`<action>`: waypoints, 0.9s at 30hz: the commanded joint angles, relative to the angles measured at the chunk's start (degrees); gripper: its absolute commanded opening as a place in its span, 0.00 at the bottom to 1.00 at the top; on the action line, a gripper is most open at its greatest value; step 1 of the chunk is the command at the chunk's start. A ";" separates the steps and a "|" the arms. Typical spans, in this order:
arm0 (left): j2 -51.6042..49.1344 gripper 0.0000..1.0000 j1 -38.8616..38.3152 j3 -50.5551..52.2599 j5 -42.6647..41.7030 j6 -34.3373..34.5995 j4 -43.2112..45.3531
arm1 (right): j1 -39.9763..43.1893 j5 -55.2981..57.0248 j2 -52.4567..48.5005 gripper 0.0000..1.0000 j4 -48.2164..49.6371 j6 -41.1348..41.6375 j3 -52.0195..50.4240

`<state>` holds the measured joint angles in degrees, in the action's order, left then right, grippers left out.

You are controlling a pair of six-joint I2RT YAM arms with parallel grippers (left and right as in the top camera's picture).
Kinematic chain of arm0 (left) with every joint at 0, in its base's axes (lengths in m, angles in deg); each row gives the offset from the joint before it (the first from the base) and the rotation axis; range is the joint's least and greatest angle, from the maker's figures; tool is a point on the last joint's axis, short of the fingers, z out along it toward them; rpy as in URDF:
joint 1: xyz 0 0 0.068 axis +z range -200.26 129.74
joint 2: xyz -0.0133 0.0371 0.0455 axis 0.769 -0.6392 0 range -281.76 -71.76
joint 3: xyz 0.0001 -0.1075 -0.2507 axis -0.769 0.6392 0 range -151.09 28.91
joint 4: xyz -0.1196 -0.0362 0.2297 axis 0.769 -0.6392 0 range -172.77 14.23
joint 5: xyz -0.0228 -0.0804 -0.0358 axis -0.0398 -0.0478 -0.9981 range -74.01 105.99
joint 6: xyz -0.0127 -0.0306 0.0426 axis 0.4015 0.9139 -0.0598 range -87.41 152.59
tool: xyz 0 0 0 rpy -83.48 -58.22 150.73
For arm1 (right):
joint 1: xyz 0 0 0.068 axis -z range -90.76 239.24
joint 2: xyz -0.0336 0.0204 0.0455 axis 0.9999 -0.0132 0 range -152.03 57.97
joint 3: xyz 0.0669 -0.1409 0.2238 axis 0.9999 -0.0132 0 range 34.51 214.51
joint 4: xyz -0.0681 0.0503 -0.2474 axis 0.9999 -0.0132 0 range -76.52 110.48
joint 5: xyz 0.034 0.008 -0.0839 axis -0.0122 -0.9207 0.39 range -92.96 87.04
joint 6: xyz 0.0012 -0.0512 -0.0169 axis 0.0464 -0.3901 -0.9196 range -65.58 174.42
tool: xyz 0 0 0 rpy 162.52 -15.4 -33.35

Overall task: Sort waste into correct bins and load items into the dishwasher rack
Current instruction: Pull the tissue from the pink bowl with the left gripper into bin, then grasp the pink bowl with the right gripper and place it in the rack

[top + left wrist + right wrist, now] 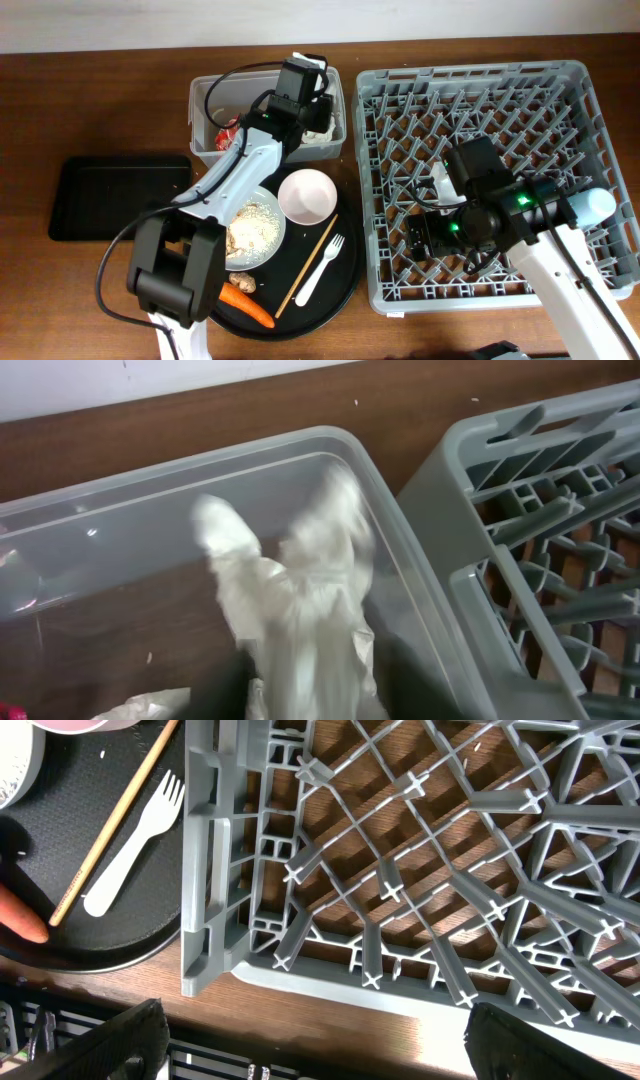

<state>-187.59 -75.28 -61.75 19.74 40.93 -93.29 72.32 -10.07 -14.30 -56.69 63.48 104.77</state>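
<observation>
My left gripper [312, 685] hangs over the clear tub [205, 100] and is letting go of a crumpled white tissue [300, 600]. Another tissue [140, 705] and the red wrapper [228, 130] lie in the tub. The plate [275, 208] with rice crumbs [250, 228], the bowl [307, 195], chopstick [308, 265], fork [320, 268], carrot [247, 305] and brown lump [240, 285] sit on the round black tray. My right gripper [310, 1040] is open and empty above the front left part of the rack [490, 80]. The light blue cup [597, 205] lies in the rack's right side.
The shallow black rectangular tray [120, 195] lies left of the tub. The round black tray [345, 270] sits between it and the rack. A white object [443, 180], likely the white cup, stands in the rack beside my right arm.
</observation>
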 commanded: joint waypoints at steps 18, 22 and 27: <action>24.52 0.99 14.69 14.99 -3.96 7.48 -58.82 | -4.22 0.11 -8.00 0.98 -0.46 -5.09 16.26; 33.20 0.99 21.49 21.16 -3.98 7.98 -57.11 | -11.32 0.17 -20.52 0.98 0.33 -8.26 30.40; 37.38 0.99 33.73 23.12 -5.90 9.01 -56.41 | -16.92 1.60 -34.42 0.94 11.23 -8.17 31.65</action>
<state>-150.98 -44.40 -39.56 15.10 49.11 -149.85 56.23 -9.87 -45.38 -47.29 55.90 135.47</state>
